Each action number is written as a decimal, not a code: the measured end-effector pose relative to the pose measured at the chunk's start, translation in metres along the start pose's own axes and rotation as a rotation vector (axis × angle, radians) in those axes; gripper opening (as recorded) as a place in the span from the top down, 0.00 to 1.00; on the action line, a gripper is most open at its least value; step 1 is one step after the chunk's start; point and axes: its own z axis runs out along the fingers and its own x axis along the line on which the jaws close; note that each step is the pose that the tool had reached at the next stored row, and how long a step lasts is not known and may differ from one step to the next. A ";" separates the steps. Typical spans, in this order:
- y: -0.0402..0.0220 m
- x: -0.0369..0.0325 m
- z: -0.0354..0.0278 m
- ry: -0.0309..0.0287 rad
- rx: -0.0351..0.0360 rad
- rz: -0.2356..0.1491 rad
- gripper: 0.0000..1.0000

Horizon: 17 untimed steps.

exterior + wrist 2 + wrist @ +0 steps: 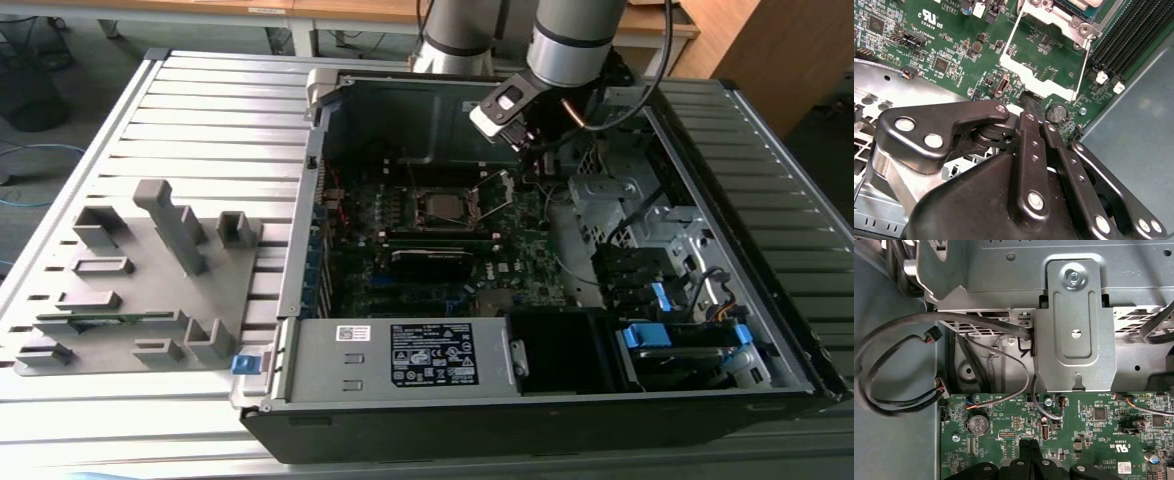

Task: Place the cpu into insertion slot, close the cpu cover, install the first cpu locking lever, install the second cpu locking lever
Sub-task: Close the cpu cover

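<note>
Your gripper hung inside the open computer case, at the far side of the board on the exterior view's right. Both wrist views showed its fingers drawn narrow, pressed together, nothing visible between them. The tip sat right at the free edge of the cpu cover; I couldn't tell whether it was touching that edge, but it wasn't pinching it. The cover stood open, tilted up beside the insertion slot. The cpu lay flat in the slot, silvery face up. A coin battery was just beside the fingertips.
</note>
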 end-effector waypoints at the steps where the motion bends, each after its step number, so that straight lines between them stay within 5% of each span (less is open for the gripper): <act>1: 0.0000 0.0000 0.0000 0.0000 0.0000 0.000 0.89; 17: 0.0000 0.0000 0.0002 0.0000 0.0046 0.000 0.89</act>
